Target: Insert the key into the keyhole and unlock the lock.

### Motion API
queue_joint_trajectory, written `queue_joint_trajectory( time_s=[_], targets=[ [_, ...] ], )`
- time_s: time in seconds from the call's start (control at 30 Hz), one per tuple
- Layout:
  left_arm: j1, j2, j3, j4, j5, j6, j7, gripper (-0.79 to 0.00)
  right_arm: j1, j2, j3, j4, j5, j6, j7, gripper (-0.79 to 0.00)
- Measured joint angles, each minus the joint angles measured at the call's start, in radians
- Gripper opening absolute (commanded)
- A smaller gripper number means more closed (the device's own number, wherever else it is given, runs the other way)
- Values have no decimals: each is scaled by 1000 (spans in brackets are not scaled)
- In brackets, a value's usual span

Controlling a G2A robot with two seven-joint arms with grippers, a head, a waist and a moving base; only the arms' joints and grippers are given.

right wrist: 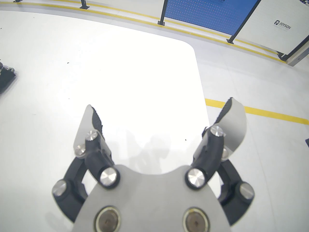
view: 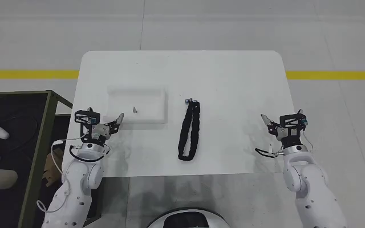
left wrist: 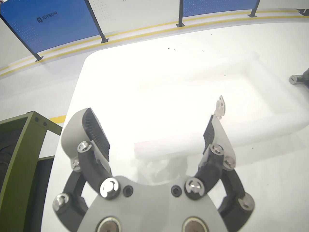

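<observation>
Currently my left gripper (left wrist: 152, 119) hangs spread wide and empty at the table's near left edge. The key (left wrist: 221, 108) lies just ahead of it in the white tray (view: 151, 98), a little toward mid-table, its long axis seemingly pointing away from me. The black lock (view: 189, 131) lies stretched near-to-far just to the right of the tray, and my right gripper (view: 279, 115), likewise spread and empty, sits well apart at the opposite edge, so I judge the left better placed to take the key.
</observation>
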Motion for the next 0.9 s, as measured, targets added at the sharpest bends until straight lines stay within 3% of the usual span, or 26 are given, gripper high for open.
queue_joint_trajectory(
  time_s=[0.13,0.23,0.33,0.47,0.6,0.67,0.83,0.9],
  targets=[
    [-39,-1,-24,-47,-85,-26,-65,0,0,0,0,0,0,0,0,0],
    [-135,2,-61,-90,-194,-31,-249,0,0,0,0,0,0,0,0,0],
    [-305,9,-82,-85,-350,-6,-586,0,0,0,0,0,0,0,0,0],
    [-612,22,-36,62,-547,34,-1124,0,0,0,0,0,0,0,0,0],
    [-832,26,56,195,-638,84,-1477,0,0,0,0,0,0,0,0,0],
    [-889,29,129,256,-666,100,-1539,0,0,0,0,0,0,0,0,0],
    [-963,61,325,371,-746,148,-1535,-9,0,0,0,0,0,0,0,0],
    [-989,81,399,388,-768,151,-1535,-111,0,0,0,0,0,0,0,0]
  ],
)
